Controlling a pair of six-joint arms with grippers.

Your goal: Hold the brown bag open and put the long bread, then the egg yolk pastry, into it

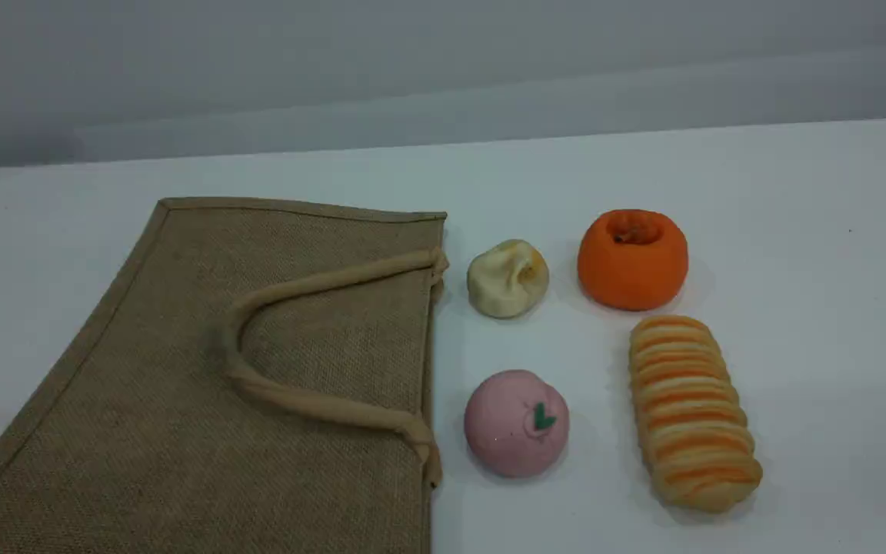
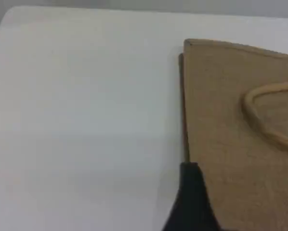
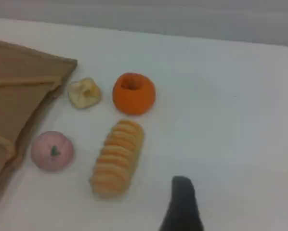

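Note:
The brown bag (image 1: 204, 385) lies flat on the left of the white table, its beige handle (image 1: 297, 288) folded across the top face and its mouth edge facing the foods. Just right of that edge sits the egg yolk pastry (image 1: 507, 277). The long bread (image 1: 689, 412) lies lengthwise at the front right. Neither arm shows in the scene view. In the left wrist view one dark fingertip (image 2: 191, 192) hangs over the bag's (image 2: 240, 144) side edge. In the right wrist view a dark fingertip (image 3: 182, 204) hovers right of the long bread (image 3: 117, 158), away from the pastry (image 3: 85, 92). Nothing is held.
An orange ball with a dimpled top (image 1: 632, 259) stands behind the long bread, and a pink ball with a green mark (image 1: 516, 423) lies between the bag and the bread. Bare white table (image 1: 835, 308) stretches to the right, and a grey wall runs behind.

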